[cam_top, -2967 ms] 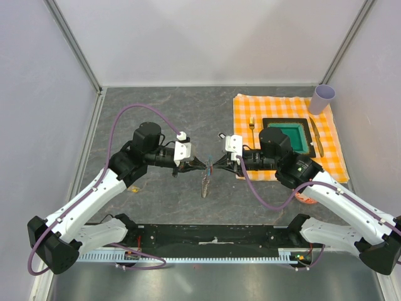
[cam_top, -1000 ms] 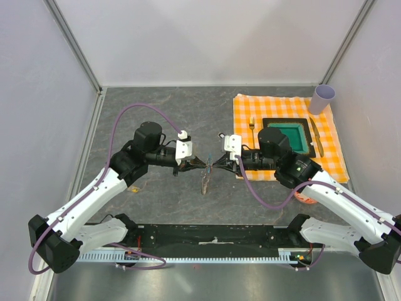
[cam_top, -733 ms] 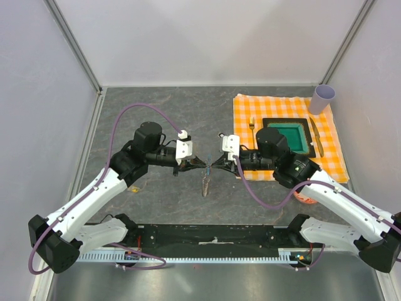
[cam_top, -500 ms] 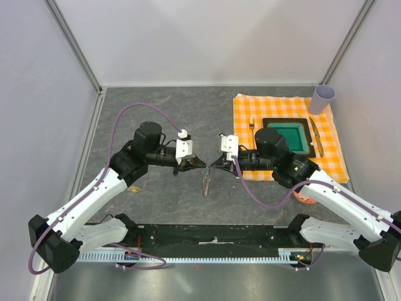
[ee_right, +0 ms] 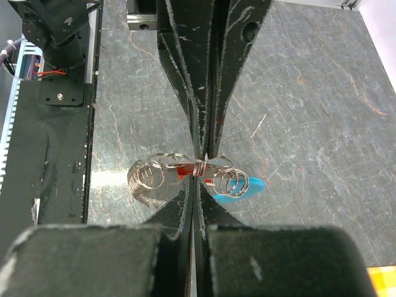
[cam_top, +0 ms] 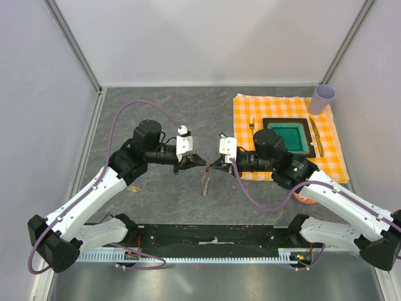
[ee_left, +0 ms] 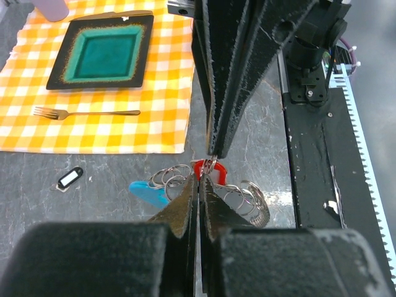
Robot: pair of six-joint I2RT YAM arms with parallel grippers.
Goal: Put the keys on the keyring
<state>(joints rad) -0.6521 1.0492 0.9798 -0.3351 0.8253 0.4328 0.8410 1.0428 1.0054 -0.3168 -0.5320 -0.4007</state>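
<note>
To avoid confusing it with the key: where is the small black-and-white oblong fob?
In the left wrist view the small black-and-white oblong fob lies at the left on the grey table, just off the orange checked cloth, below the gold fork.

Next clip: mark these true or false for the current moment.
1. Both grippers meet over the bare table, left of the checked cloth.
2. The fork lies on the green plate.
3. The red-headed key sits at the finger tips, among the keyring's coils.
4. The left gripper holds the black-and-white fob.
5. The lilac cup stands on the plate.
1. True. The left gripper and right gripper meet tip to tip over the table, left of the checked cloth.
2. False. The fork lies on the cloth, beside the plate.
3. True. The key shows at the tips, with the keyring around it.
4. False. The fob lies on the table near the cloth's edge.
5. False. The cup stands at the cloth's far corner.
</note>
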